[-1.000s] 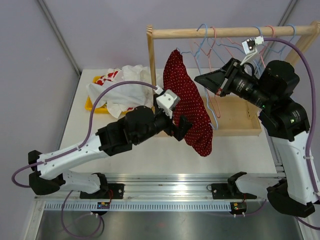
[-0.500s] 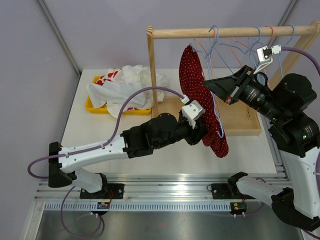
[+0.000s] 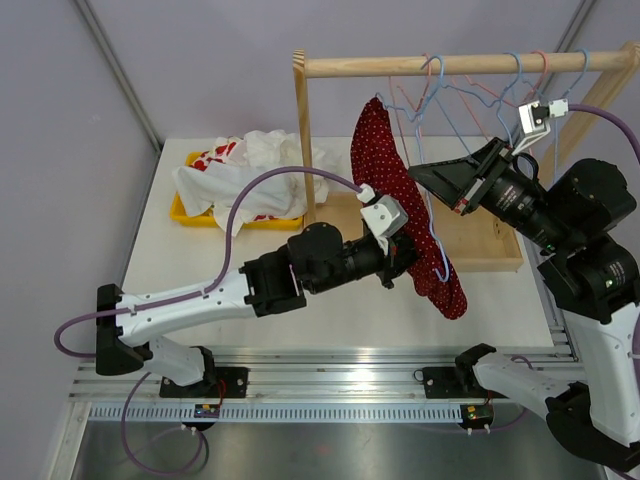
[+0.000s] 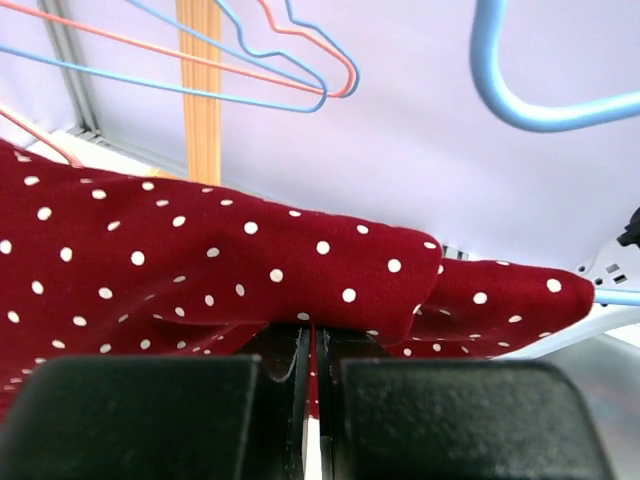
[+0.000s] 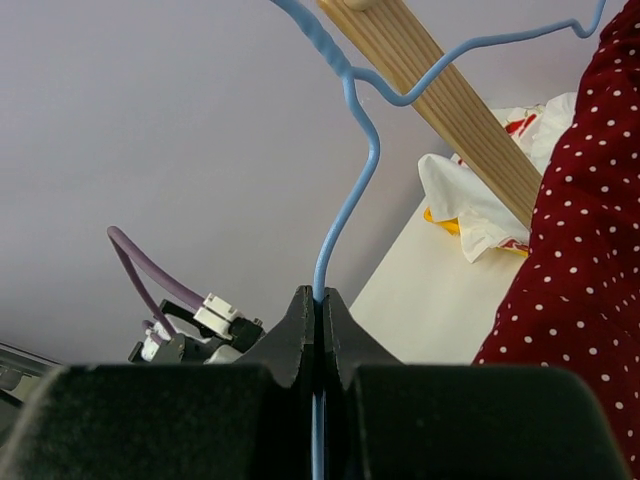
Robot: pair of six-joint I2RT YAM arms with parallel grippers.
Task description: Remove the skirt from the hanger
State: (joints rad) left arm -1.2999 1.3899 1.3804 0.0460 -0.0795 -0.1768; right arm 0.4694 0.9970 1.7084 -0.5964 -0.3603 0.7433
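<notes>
**Drawing the skirt off the steadied hanger**

From above, we see the left end effector (image 3: 405,262) pinching the red dotted skirt (image 3: 381,150), which hangs below the wooden rail (image 3: 460,65) and above the table (image 3: 190,265). The right end effector (image 3: 414,172) reaches in beside it.
At the left wrist, the jaws are pressed together on a fold of cloth.
At the right wrist, the jaws clamp the blue hanger (image 5: 349,215).
We judge the pull should run down along the hanger's arm, held steady, so nothing snags.

Top external: far off, high above skirt (image 3: 380,150), looking down. Left wrist: right against skirt, facing slightly down across it. Right wrist: close beside skirt, tilted slightly down. Skirt in all three.
</notes>
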